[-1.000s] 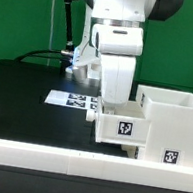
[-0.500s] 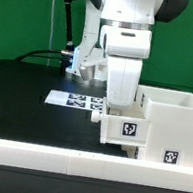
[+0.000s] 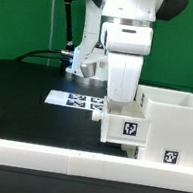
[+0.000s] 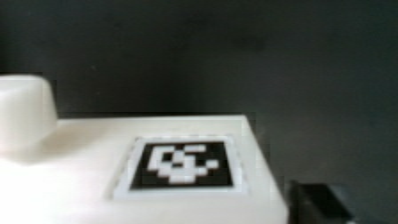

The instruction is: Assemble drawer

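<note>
Exterior view: bright, even lighting; white plastic parts near overexposed, glossy sheen on the arm [image 3: 130, 34]; the black tabletop [image 3: 25, 88] swallows shadows. Wrist view: dim, soft and blurred throughout; the tag [image 4: 180, 165] reads fuzzy, background dark.

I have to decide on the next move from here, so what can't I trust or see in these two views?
- Hand: in the exterior view the small tray covers the fingertips, so open or shut cannot be told.
- Wrist view: blurred; only the tray's tagged front, its knob and a dark finger at the edge.
- Housing: cut off by the exterior view's right edge.
- Marker board: partly behind the tray.
</note>
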